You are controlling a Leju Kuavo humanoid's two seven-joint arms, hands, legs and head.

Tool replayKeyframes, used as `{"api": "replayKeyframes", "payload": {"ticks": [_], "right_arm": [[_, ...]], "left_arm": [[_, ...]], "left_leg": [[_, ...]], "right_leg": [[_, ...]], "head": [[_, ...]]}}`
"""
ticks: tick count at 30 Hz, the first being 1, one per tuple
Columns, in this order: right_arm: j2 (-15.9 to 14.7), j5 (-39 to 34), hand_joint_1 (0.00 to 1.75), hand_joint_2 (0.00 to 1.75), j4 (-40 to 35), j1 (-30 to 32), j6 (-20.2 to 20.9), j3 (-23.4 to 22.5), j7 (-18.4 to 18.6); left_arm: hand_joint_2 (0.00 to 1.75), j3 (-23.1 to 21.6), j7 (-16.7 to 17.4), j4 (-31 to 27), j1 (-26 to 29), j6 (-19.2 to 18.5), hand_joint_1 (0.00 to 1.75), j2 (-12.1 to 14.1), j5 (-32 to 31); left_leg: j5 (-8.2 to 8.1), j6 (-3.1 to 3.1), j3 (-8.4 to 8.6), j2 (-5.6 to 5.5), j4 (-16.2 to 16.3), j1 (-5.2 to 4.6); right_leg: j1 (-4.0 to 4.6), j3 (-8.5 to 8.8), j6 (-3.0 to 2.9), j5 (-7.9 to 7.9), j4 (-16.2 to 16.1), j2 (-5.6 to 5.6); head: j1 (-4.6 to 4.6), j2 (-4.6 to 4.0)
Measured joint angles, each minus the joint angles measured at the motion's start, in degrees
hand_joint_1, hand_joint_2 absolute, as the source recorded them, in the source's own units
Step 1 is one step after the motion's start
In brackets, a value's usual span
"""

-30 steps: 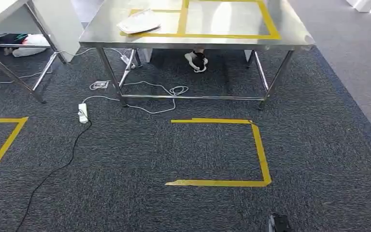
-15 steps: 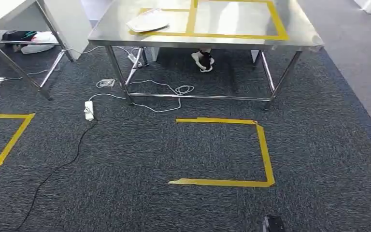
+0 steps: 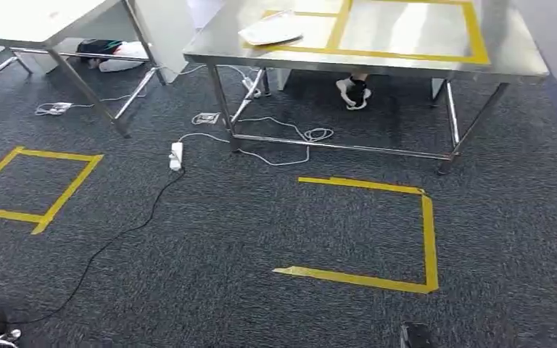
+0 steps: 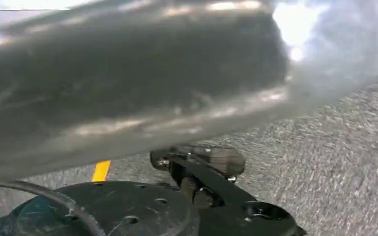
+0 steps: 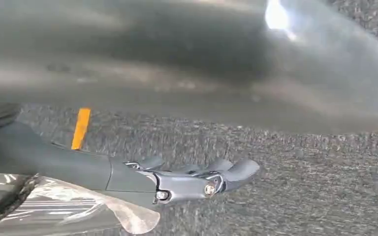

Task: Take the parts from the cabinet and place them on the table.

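Note:
A flat white bagged part [image 3: 270,29] lies on the steel table [image 3: 508,61], inside the left of two yellow taped rectangles. In the right wrist view my right hand [image 5: 187,179] hangs above the carpet. Clear plastic shows along it, and whether there is anything in the plastic or in the hand is hard to make out. A blurred grey mass is close to the left wrist camera, but I can make out my black left hand and its fingers below it.
A yellow taped square [image 3: 377,232] marks the carpet in front of the table, and another [image 3: 32,185] lies to the left. A white power strip [image 3: 175,155] and loose cables trail by the table leg. A second table [image 3: 51,18] stands at the left. A person's shoe [image 3: 353,92] shows under the table.
The camera has turned left: the table and the taped square have slid to the right of the picture, and the left taped square has come fully into view.

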Motion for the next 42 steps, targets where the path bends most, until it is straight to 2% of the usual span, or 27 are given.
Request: {"api": "replayKeyframes", "payload": {"ticks": [2, 3, 4, 8, 10, 11, 13, 15, 17, 18, 19, 21, 23, 24, 25, 26, 28, 29, 31, 32, 33, 34, 35, 38, 39, 41, 42], "right_arm": [[0.0, 0.1, 0.00, 0.00, 0.0, -0.2, 0.0, 0.0, 0.0], [0.0, 0.1, 0.00, 0.00, 0.0, -0.2, 0.0, 0.0, 0.0], [0.0, 0.1, 0.00, 0.00, 0.0, -0.2, 0.0, 0.0, 0.0], [0.1, 0.3, 0.00, 0.00, 0.0, -0.6, -0.1, 0.0, 0.0], [0.1, 0.4, 0.00, 0.00, -0.1, -0.7, -0.2, 0.0, -0.1], [0.1, 0.4, 0.00, 0.00, -0.1, -0.6, -0.2, 0.0, -0.1], [0.1, 0.5, 0.00, 0.00, -0.1, 0.0, -0.2, 0.0, 0.0], [0.1, 0.5, 0.00, 0.00, -0.1, 0.1, -0.2, 0.0, 0.0], [0.1, 0.5, 0.00, 0.00, -0.1, 0.0, -0.2, 0.0, 0.0], [0.1, 0.5, 0.00, 0.00, -0.1, 0.0, -0.2, 0.0, 0.0], [0.1, 0.6, 0.00, 0.00, -0.1, -0.1, -0.2, 0.0, 0.0], [0.1, 0.9, 0.00, 0.00, -0.1, 0.0, -0.3, 0.0, 0.0], [0.1, 1.1, 0.00, 0.00, -0.1, 0.1, -0.3, 0.0, 0.0], [0.1, 1.3, 0.00, 0.00, -0.1, -0.1, -0.3, 0.0, 0.0], [0.1, 1.3, 0.00, 0.00, -0.1, -0.2, -0.5, 0.0, 0.0], [0.1, 1.4, 0.00, 0.00, -0.1, -0.1, -0.4, 0.0, 0.0], [0.1, 1.5, 0.00, 0.00, -0.1, 0.3, -0.4, 0.0, 0.0], [0.1, 1.6, 0.00, 0.00, -0.1, 0.3, -0.4, 0.0, 0.0], [0.1, 1.6, 0.00, 0.00, -0.1, 0.2, -0.4, 0.0, 0.0], [0.1, 1.7, 0.00, 0.00, -0.1, 0.1, -0.4, 0.0, 0.0], [0.1, 1.8, 0.00, 0.00, -0.1, 0.0, -0.4, 0.0, 0.0], [0.1, 1.9, 0.00, 0.00, -0.1, -0.1, -0.4, 0.0, 0.0], [0.2, 2.1, 0.00, 0.00, -0.1, -0.1, -0.4, 0.0, 0.0], [0.2, 2.3, 0.00, 0.00, -0.1, -0.4, -0.5, 0.0, 0.0], [0.3, 2.4, 0.00, 0.00, -0.2, -0.5, -0.5, 0.0, 0.0], [0.2, 2.4, 0.00, 0.00, -0.2, -0.5, -0.6, 0.0, -0.1], [0.2, 2.5, 0.00, 0.00, -0.2, -0.4, -0.6, 0.0, -0.1]], "left_arm": [[0.00, 0.1, 0.0, 0.0, 0.0, 0.0, 0.00, 0.0, -0.1], [0.00, 0.1, 0.0, 0.0, -0.1, 0.0, 0.00, 0.0, -0.1], [0.00, 0.1, 0.0, 0.0, -0.4, 0.0, 0.00, 0.0, -0.1], [0.00, 0.7, 0.0, 0.0, -0.1, 0.0, 0.00, 0.0, -0.3], [0.00, 1.0, -0.1, 0.0, -0.1, 0.0, 0.00, -0.1, -0.7], [0.00, 1.1, -0.1, 0.0, -0.3, 0.0, 0.00, -0.1, -0.8], [0.00, 1.3, -0.1, 0.0, -0.4, -0.1, 0.00, -0.2, -1.0], [0.00, 1.4, 0.0, 0.0, -0.4, -0.1, 0.00, -0.2, -1.0], [0.00, 1.5, 0.0, 0.0, -0.4, -0.1, 0.00, -0.2, -1.0], [0.00, 1.5, 0.0, 0.0, -0.4, -0.1, 0.00, -0.2, -1.0], [0.00, 1.5, 0.0, 0.0, -0.5, -0.2, 0.00, -0.2, -1.2], [0.00, 1.7, -0.1, 0.0, -0.6, -0.2, 0.00, -0.2, -1.6], [0.00, 2.2, -0.1, 0.0, -0.5, -0.2, 0.00, -0.2, -2.0], [0.00, 2.4, -0.1, 0.0, -0.5, -0.3, 0.00, -0.1, -2.0], [0.00, 2.5, -0.1, 0.0, -0.5, -0.2, 0.00, -0.2, -2.1], [0.00, 2.6, -0.1, 0.0, -0.6, -0.3, 0.00, -0.1, -2.3], [0.00, 2.9, -0.1, 0.0, -1.0, -0.3, 0.00, -0.1, -2.7], [0.00, 3.0, -0.1, 0.0, -0.9, -0.3, 0.00, -0.2, -3.0], [0.00, 3.3, -0.1, 0.0, -0.7, -0.4, 0.00, -0.1, -3.4], [0.00, 3.5, -0.1, 0.0, -0.6, -0.4, 0.00, -0.1, -3.7], [0.00, 3.6, -0.1, 0.0, -0.6, -0.4, 0.00, -0.1, -3.8], [0.00, 3.8, -0.1, 0.0, -0.7, -0.4, 0.00, -0.1, -4.0], [0.00, 3.9, -0.1, 0.0, -1.1, -0.4, 0.00, -0.1, -4.3], [0.00, 4.3, -0.1, 0.0, -0.9, -0.4, 0.00, -0.1, -5.1], [0.00, 4.6, -0.1, 0.0, -0.8, -0.4, 0.00, -0.1, -5.3], [0.00, 4.9, -0.2, 0.0, -0.8, -0.6, 0.00, -0.2, -5.8], [0.00, 5.0, -0.3, 0.0, -1.0, -0.6, 0.00, -0.2, -6.2]], "left_leg": [[4.61, 0.60, 5.41, 1.37, -10.0, -0.12], [5.57, 1.15, 7.87, 4.07, -14.6, -0.46], [4.62, 1.49, 8.30, 5.38, -16.0, -1.20], [5.19, 2.66, 7.68, 2.78, -16.3, -1.07], [5.75, 3.34, 7.94, 1.82, -16.6, -0.62], [5.84, 3.49, 7.69, 1.10, -16.6, -0.61], [5.94, 3.67, 7.43, -0.44, -16.5, -0.76], [5.95, 3.66, 7.49, -1.98, -16.4, -0.81], [5.88, 3.56, 7.63, -3.60, -16.2, -0.80], [5.80, 3.41, 7.61, -4.12, -16.0, -0.78], [5.76, 3.05, 7.38, -4.73, -15.8, -0.91], [5.97, 2.26, 6.55, -6.14, -15.3, -0.65], [6.34, 1.50, 6.07, -7.67, -15.4, -0.50], [5.89, 1.34, 5.99, -6.09, -14.8, -0.50], [4.61, 0.90, 5.33, -3.14, -13.2, -0.67], [2.34, 0.47, 3.60, -1.44, -9.5, -0.45], [-1.98, -0.05, -0.85, -0.35, 0.0, -0.13], [-2.59, -0.20, -2.00, -0.19, 2.7, 0.01], [-0.03, -0.23, -0.28, -0.01, -0.1, 0.22], [2.41, -0.07, 2.36, 0.41, -4.8, 0.22], [4.60, 0.27, 5.50, 1.89, -10.4, 0.08], [4.74, 0.73, 7.71, 5.20, -14.6, -0.29], [4.28, 1.19, 7.96, 5.28, -15.3, -0.81], [4.25, 1.85, 7.44, 3.35, -15.2, -0.99], [4.87, 2.48, 7.90, 2.65, -16.0, -0.52], [5.14, 3.07, 7.71, 1.71, -16.1, -0.35], [5.13, 3.17, 7.59, 0.91, -16.1, -0.41]], "right_leg": [[0.02, 0.29, 0.11, -0.14, 0.0, -1.19], [0.07, 0.50, 0.25, -0.24, 0.0, -1.70], [0.52, 0.39, 0.72, -0.54, 0.2, -2.28], [0.49, 0.98, 1.89, -0.73, -0.2, -4.56], [0.21, -1.05, 2.31, -3.71, 3.5, 0.81], [0.21, -3.28, 2.37, -6.16, 8.3, 2.22], [0.26, -7.83, 2.34, -9.41, 17.2, 3.02], [0.28, -8.22, 2.23, -7.30, 17.0, 3.14], [0.17, -4.18, 2.04, -1.42, 7.7, 3.89], [-0.01, -2.43, 1.99, 0.44, 3.8, 5.64], [-0.37, -1.47, 1.85, -0.37, 1.7, 9.58], [-0.14, -0.86, 1.59, -0.36, 1.0, 8.76], [-0.10, -0.81, 0.76, -0.13, 1.0, 7.41], [-0.38, -0.66, 0.33, 0.14, 0.7, 6.42], [-0.33, -0.61, 0.16, 0.07, 0.6, 5.80], [-0.17, -0.54, -0.23, -0.05, 0.6, 4.78], [0.00, -0.56, -0.35, -0.22, 0.7, 2.53], [0.01, -0.60, -0.32, -0.27, 0.7, 1.57], [0.01, -0.56, -0.29, -0.39, 0.7, 0.10], [0.01, -0.44, -0.17, -0.50, 0.7, -0.59], [0.01, -0.08, 0.00, -0.61, 0.7, -1.22], [0.12, 0.31, 0.21, -0.75, 0.7, -1.81], [0.47, 0.06, 0.77, -1.06, 0.7, -2.33], [0.39, 0.92, 1.67, -1.13, 0.2, -4.05], [0.29, 0.79, 2.13, -1.47, 0.4, -3.78], [0.17, -1.40, 2.33, -4.81, 5.0, 1.37], [0.20, -3.82, 2.32, -7.16, 10.0, 2.40]], "head": [[0.00, 0.00], [0.02, 0.00], [-0.04, 0.00], [-0.11, 0.00], [0.37, 0.00], [0.48, 0.00], [0.46, 0.00], [0.42, 0.00], [0.44, 0.00], [0.44, 0.00], [0.37, 0.00], [0.33, 0.00], [0.37, 0.00], [0.33, 0.00], [-0.13, 0.00], [-0.29, 0.00], [-0.22, 0.00], [-0.24, 0.00], [-0.26, 0.00], [-0.24, 0.00], [-0.26, 0.00], [-0.24, 0.00], [-0.26, 0.00], [-0.15, 0.00], [-0.26, 0.00], [0.31, 0.00], [0.37, 0.00]]}}
